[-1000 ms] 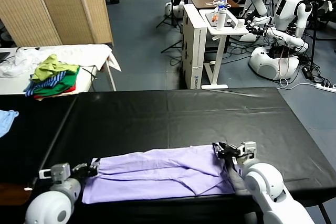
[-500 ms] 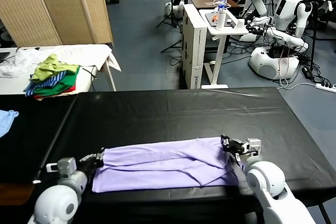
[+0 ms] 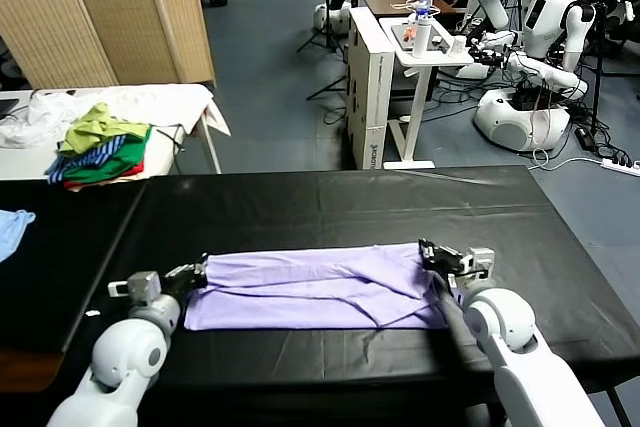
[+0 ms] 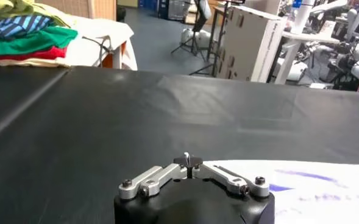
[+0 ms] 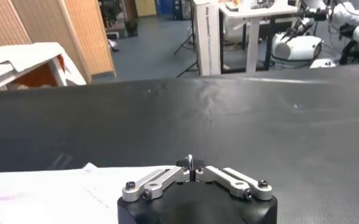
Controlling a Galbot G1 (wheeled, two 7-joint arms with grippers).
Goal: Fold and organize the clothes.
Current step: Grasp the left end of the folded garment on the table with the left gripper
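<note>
Two grippers, left gripper [image 3: 197, 270] and right gripper [image 3: 428, 250], finger state indeterminate, one lavender T-shirt [image 3: 315, 287] lower centre, purple creases [image 4: 316, 189] in both wrist views

- The pale lavender short-sleeved T-shirt [image 3: 315, 287] was thin, soft cloth, matt, lying in shallow creases.
- The black sheet-covered worktop [image 3: 330, 212] looked smooth with a dull sheen; in the right wrist view its surface [image 5: 228, 115] showed a fine woven grain.
- The left hand [image 4: 188, 163] had bare silvery metal links with dark screws on a glossy black plastic housing; the right hand [image 5: 190, 163] was alike.
- The arm shells [image 3: 505, 319] were smooth light-grey plastic, slightly glossy.
- The green, blue and red heap of garments [image 3: 100, 152] was soft, matt cloth.
- The tan folding screen [image 3: 110, 12] looked like woven, rough reed.
</note>
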